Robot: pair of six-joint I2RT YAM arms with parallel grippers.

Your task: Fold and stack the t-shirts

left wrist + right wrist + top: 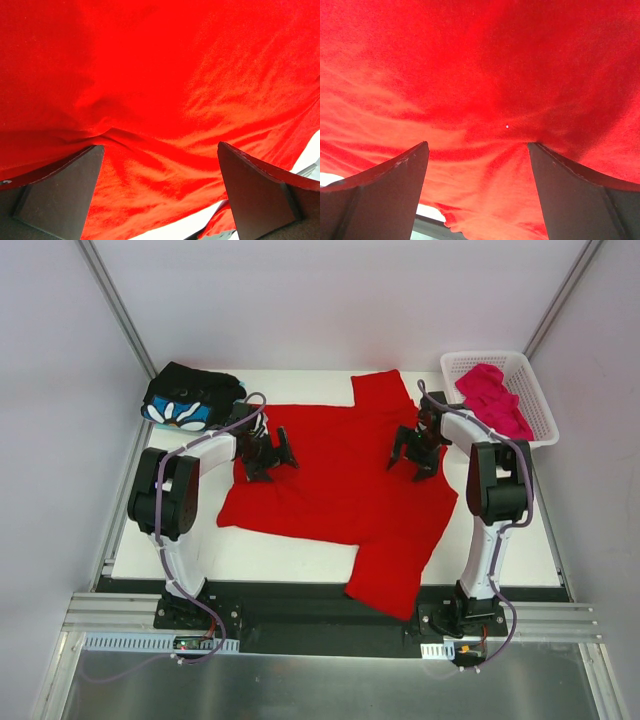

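Clearly, in the top external view, the red t-shirt [340, 475] lies spread out flat across the middle of the white table [290, 560]. One sleeve points to the far side, and the other reaches over the near edge toward the arm bases. I judge it is laid open like this so that it can be folded next. The left gripper [268, 455] stands over the left part of the cloth and the right gripper [415, 452] over the right part, both spread, so a two-sided pinch seems to be prepared.

The black t-shirt [185, 398] with flower print sits folded at the far left corner. The pink t-shirt [495, 400] waits in the white basket [545, 410] at the far right. Plain pale walls [300, 300] close the table on three sides.

From the left wrist view, the left gripper [160, 190] has its dark fingers [60, 195] wide apart, with only red t-shirt [165, 75] between them and nothing pinched. A small crease runs by one fingertip, so it may be touching the cloth.

From the right wrist view, the right gripper [477, 190] is also spread, low over the red t-shirt [485, 65]. It holds nothing, and a strip of white table shows beneath the cloth edge.
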